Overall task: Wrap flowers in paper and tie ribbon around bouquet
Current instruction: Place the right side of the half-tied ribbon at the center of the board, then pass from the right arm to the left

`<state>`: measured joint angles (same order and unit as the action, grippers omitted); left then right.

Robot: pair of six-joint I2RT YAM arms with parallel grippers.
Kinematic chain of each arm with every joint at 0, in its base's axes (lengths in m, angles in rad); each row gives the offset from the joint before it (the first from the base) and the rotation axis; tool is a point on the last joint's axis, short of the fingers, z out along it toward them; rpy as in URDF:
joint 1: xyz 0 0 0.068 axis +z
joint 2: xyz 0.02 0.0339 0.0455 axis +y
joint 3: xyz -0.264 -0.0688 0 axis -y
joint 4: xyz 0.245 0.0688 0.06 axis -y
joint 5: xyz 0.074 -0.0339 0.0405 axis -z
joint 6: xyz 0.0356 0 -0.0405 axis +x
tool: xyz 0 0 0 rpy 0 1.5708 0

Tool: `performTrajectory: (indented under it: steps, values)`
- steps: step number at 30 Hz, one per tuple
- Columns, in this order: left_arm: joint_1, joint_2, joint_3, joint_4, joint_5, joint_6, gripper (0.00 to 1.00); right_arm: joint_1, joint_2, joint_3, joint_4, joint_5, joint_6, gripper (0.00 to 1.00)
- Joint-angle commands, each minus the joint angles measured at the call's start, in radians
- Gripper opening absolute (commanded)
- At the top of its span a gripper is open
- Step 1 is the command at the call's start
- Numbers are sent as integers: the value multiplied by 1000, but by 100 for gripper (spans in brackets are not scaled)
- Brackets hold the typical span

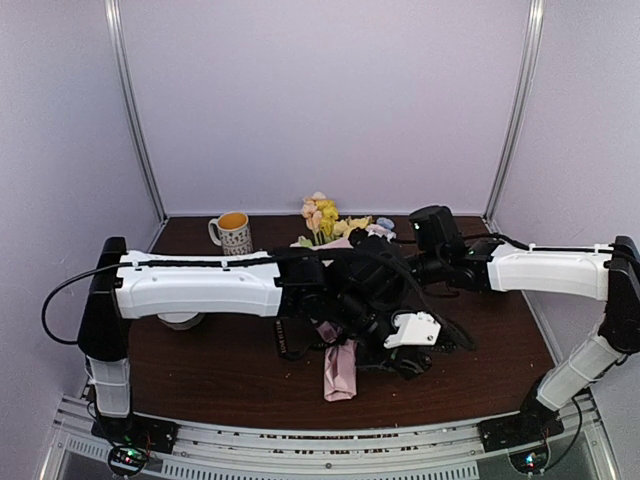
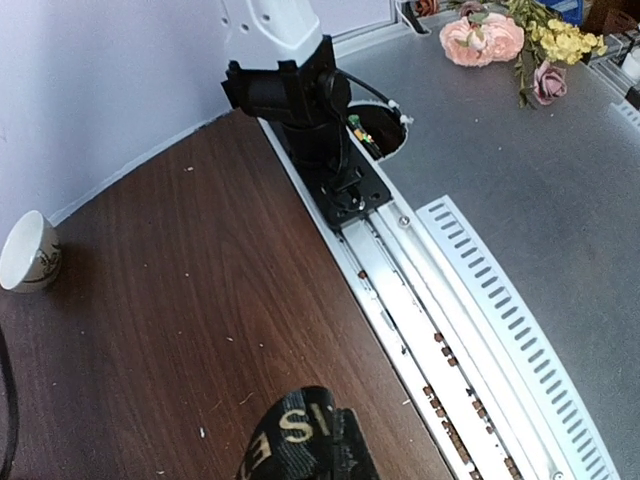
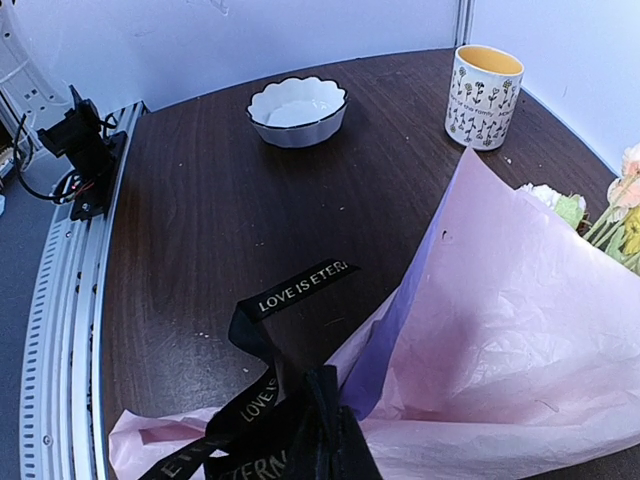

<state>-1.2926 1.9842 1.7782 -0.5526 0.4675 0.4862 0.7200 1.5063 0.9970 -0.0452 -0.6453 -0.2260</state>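
The bouquet lies mid-table under both arms. Yellow and peach flowers (image 1: 318, 215) stick out at its far end. The pink paper (image 3: 520, 340) forms a cone whose narrow tail (image 1: 340, 372) points toward the near edge. A black ribbon (image 3: 300, 280) with gold lettering loops over the cone's narrow part. My right gripper (image 3: 338, 440) is shut on the ribbon at the paper. My left gripper (image 2: 318, 452) is shut on another stretch of the ribbon (image 2: 295, 430), held over bare wood near the table's front rail. In the top view the wrists hide both sets of jaws.
A flower-patterned mug (image 1: 233, 232) stands at the back left. A white scalloped bowl (image 3: 297, 108) sits under the left arm. The front rail (image 2: 420, 300) carries an arm base (image 2: 310, 110). Spare flowers (image 2: 485, 38) lie on the grey floor beyond it.
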Motion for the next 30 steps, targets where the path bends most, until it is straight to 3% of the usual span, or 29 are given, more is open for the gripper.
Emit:
performTrajectory:
  steps: [1, 3, 5, 10, 12, 17, 21, 25, 30]
  values:
    - [-11, 52, 10, 26, -52, 30, 12, -2, -8, 25, -21, 16, -21, 0]
    - [-15, 62, 12, 17, -92, 31, 41, -2, -8, 26, -22, 17, -23, 0]
    - [-14, 56, 9, 16, -158, 16, 61, -2, -6, 27, -24, 15, -25, 0]
    - [-8, -46, -100, 107, -263, 4, 79, -3, -6, 28, -34, 15, -33, 0]
    - [-5, -101, -169, 163, -266, -6, 96, -2, -5, 27, -31, 14, -35, 0]
    - [19, -200, -305, 297, -295, -81, 98, -2, -1, 28, -33, 15, -28, 0]
    - [110, -362, -532, 564, -313, -279, 98, -1, -10, 18, -23, 15, -14, 0]
    - [184, -509, -748, 775, -475, -372, 98, 3, -15, 5, -3, 13, 12, 0]
    - [266, -523, -863, 832, -448, -465, 97, 29, -47, -18, 24, 42, 66, 0]
